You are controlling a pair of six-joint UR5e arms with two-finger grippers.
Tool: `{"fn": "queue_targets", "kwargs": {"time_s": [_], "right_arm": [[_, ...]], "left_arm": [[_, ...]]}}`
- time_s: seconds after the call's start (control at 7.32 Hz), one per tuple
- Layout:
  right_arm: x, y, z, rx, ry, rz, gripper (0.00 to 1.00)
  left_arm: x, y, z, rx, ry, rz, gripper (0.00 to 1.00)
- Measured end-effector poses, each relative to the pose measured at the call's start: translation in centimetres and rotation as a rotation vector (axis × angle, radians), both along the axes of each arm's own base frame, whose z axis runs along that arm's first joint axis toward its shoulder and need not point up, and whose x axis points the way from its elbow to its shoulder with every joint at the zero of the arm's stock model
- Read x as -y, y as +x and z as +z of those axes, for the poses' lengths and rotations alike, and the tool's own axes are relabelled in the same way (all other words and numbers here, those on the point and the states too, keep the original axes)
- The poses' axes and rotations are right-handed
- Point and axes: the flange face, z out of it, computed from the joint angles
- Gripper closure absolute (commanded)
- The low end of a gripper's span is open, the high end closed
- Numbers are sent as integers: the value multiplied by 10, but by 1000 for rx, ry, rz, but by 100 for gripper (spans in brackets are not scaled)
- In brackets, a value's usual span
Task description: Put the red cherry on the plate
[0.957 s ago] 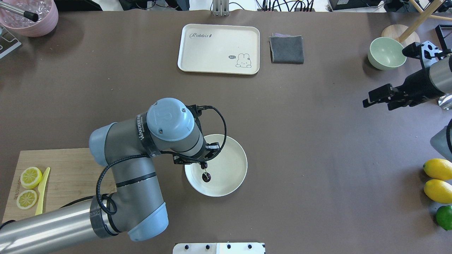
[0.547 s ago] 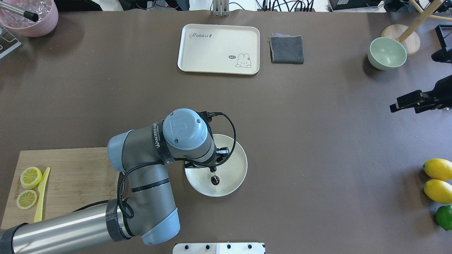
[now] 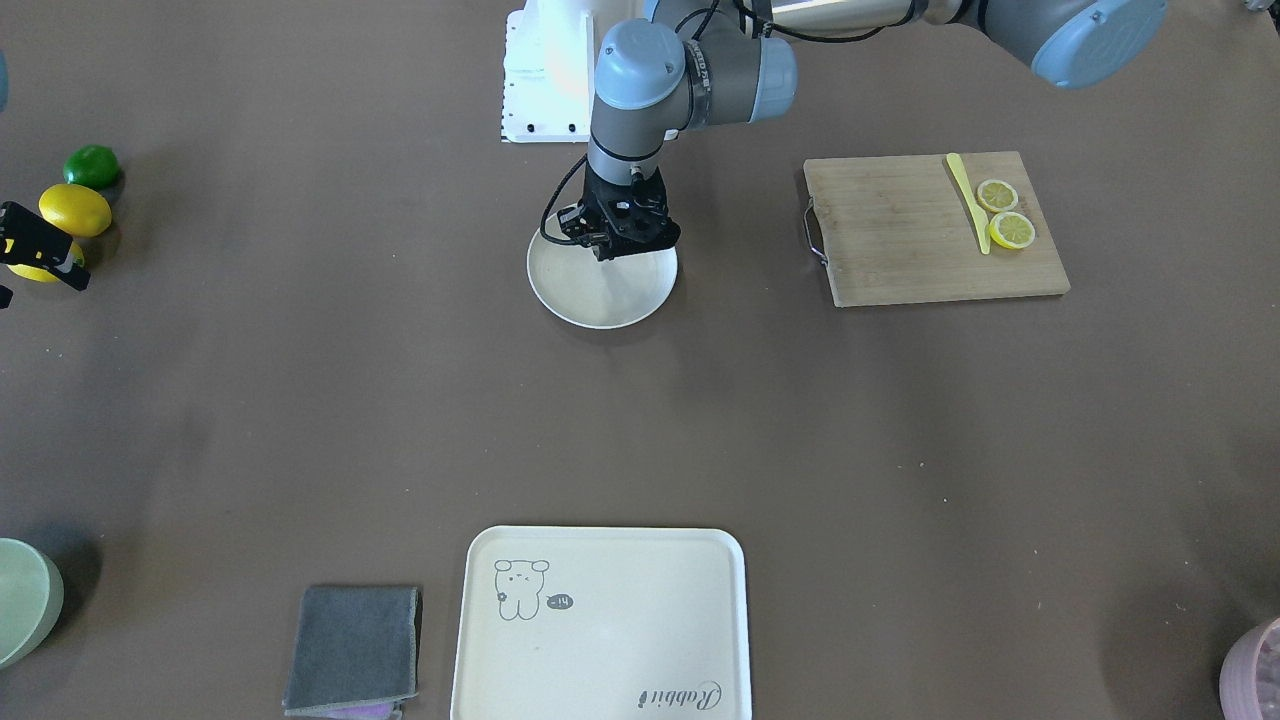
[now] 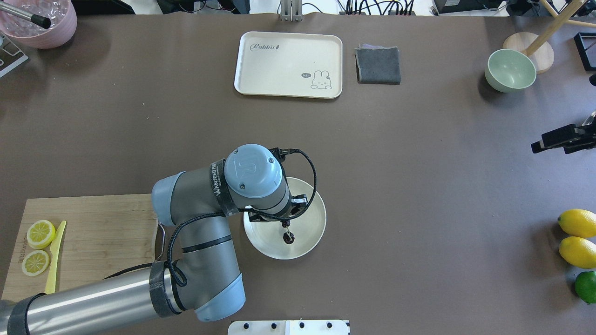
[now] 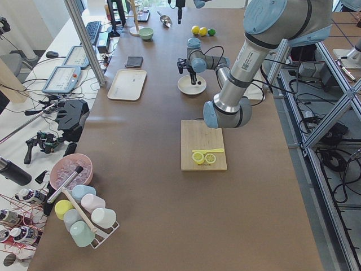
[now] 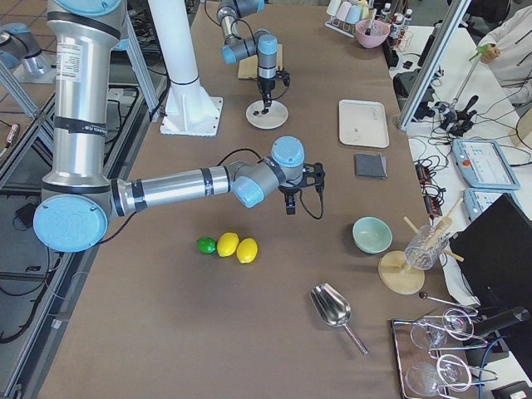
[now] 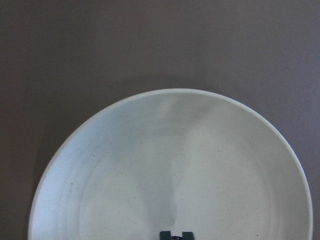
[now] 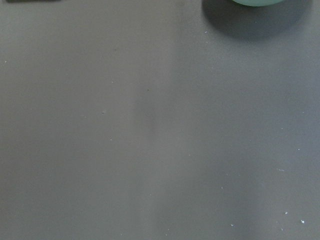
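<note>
– Cherry [image 4: 288, 237] first: how many, and where?
– One pair on a thin stem. One dark ball hangs over the inside of the plate [image 4: 320, 218], toward the robot's side of it. The other sits up at the fingertips and is hard to make out. Whether the low one touches the plate, I cannot tell.
– What holds it?
– The left end effector [image 4: 284, 224], pressed together on the top of the stem and pointing down above the plate.
– How many plates?
– One, round and cream. It fills the lower part of the left wrist view.
– And the right end effector [image 4: 556, 138]?
– Well apart, at the right edge of the table [image 4: 419, 186]. It is spread wide.
– The rest, counted?
– One wooden cutting board [image 4: 102, 223] near the plate, carrying two lemon slices [image 4: 40, 234] and one yellow knife [image 4: 56, 251] beside them. One tray [image 4: 279, 70] and one grey cloth [image 4: 378, 65] lie side by side at the far edge. One green bowl [image 4: 510, 70] stands further right. Two whole lemons [image 4: 577, 222] and one lime [image 4: 585, 286] sit in a row at the right edge. One pink bowl [image 4: 60, 35] is in the far left corner.
</note>
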Motion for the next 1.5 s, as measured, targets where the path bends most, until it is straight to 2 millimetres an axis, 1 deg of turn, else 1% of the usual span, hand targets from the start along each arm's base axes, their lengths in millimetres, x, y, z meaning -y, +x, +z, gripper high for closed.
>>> {"fn": "queue_targets", "kwargs": {"time_s": [0.14,0.27,0.41,0.55,0.68,0.82,0.96,1.09,1.23,1.37,1.5], "right_arm": [[-1,0,1,-1,-2,-1,0],[-2,0,1,-1,-1,-1,0],[-2,2,1,-1,0,1,0],[-4,4,1,-1,3,3,0],[-4,6,0,-1,11,2,0],[-3,11,1,-4,24,1,0],[-2,15,2,-8,40,-1,0],[-2,19,3,-11,49,-1,0],[-1,23,5,-15,55,0,0],[-2,28,7,-19,64,0,0],[-4,33,13,-25,70,-3,0]], "left_arm": [[0,0,0,-1,1,0,4],[-1,-2,-2,-5,4,1,3],[0,-8,-9,-18,11,-2,3],[5,-22,-15,-35,19,-15,3],[14,-43,-13,-41,32,-30,3],[23,-74,-6,-14,69,-24,3],[36,-110,0,54,128,8,3],[57,-153,13,129,193,41,3],[84,-204,42,189,254,81,3],[110,-262,78,225,296,139,3],[134,-324,116,236,323,199,3]]}}
